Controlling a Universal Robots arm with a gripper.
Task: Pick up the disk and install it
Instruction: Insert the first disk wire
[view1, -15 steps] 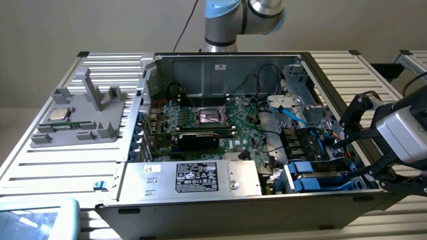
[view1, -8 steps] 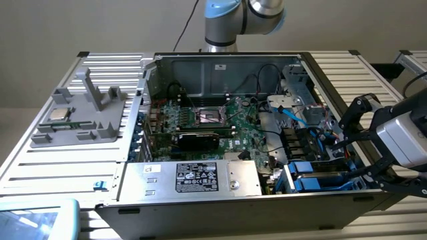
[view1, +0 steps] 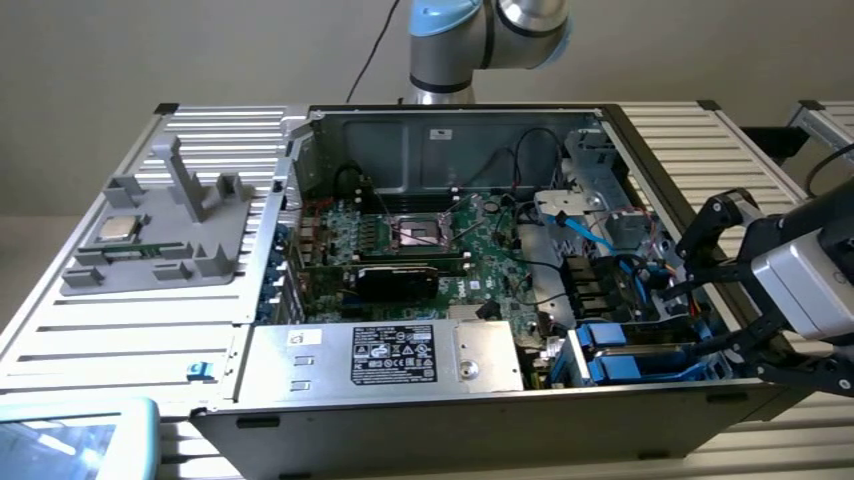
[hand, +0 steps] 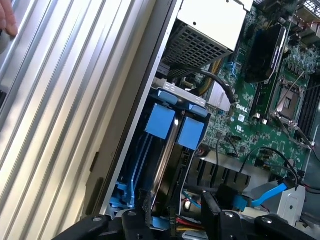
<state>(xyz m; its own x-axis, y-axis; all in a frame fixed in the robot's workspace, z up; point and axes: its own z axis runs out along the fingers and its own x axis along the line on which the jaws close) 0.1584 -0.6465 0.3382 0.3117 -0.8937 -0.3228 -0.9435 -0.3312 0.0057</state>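
Gripper (view1: 691, 305) hangs spread and empty in the exterior view, the disk (view1: 638, 358) just ahead of its fingertips in the drive bay (view1: 577, 352). From the wrist, the disk (hand: 161, 122) shows blue tabs straight ahead; approach step, I'd judge, a grasp needing jaws squared to them. Drive body and label hidden; seated or loose, can't tell

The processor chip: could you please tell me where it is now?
The processor chip sits on the grey fixture at the exterior view's left, outside the open computer case.
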